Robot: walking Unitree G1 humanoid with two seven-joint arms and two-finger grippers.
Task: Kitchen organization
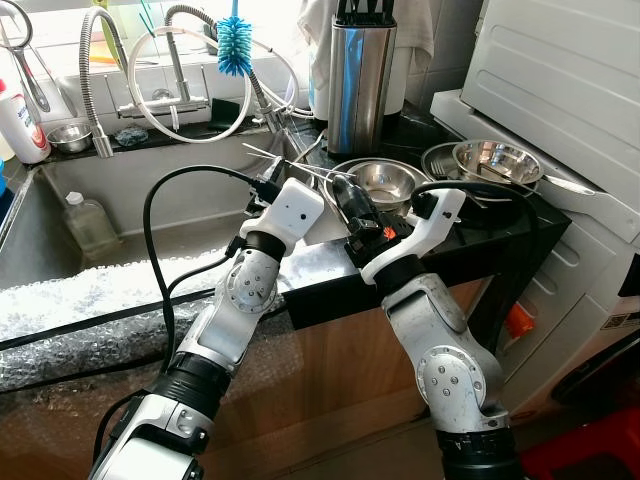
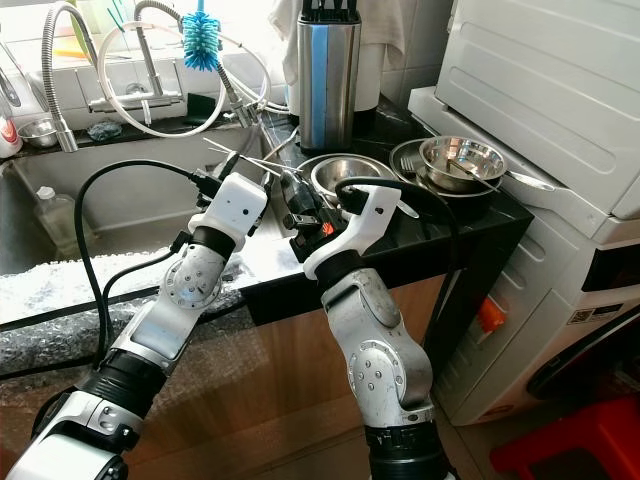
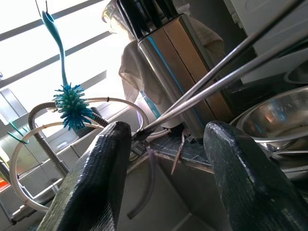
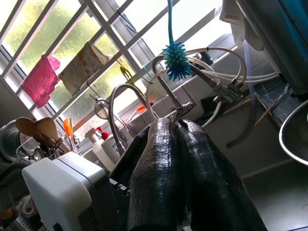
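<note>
Left eye view: both arms are raised over the near edge of the black countertop [image 1: 500,235], between the sink [image 1: 130,200] on the left and the stack of steel bowls on the right.

Left gripper [image 3: 166,144]: fingers spread apart, nothing between them. Left wrist view looks past both black fingers [image 3: 103,168] at a pair of metal chopsticks [image 3: 226,65] running diagonally across the gap, right by the fingertips, up in the air. No contact with the chopsticks that I can see.

Right gripper [image 4: 175,139]: fingers pressed together, no visible gap; cannot make out anything clamped between them. It sits just right of the left wrist, near the closest steel bowl [image 1: 383,182].

More steel bowls [image 1: 497,163] are nested further right on the countertop, next to the white appliance [image 1: 560,90]. Knife block stands upright at the far side of the counter, handles sticking out the top.

Sink side: blue bottle brush [image 1: 236,45] hangs above the faucet [image 1: 180,60], looped white hose around it. A plastic bottle [image 1: 88,222] stands inside the sink basin. Bubble wrap [image 1: 90,300] lies along the sink's near edge.
</note>
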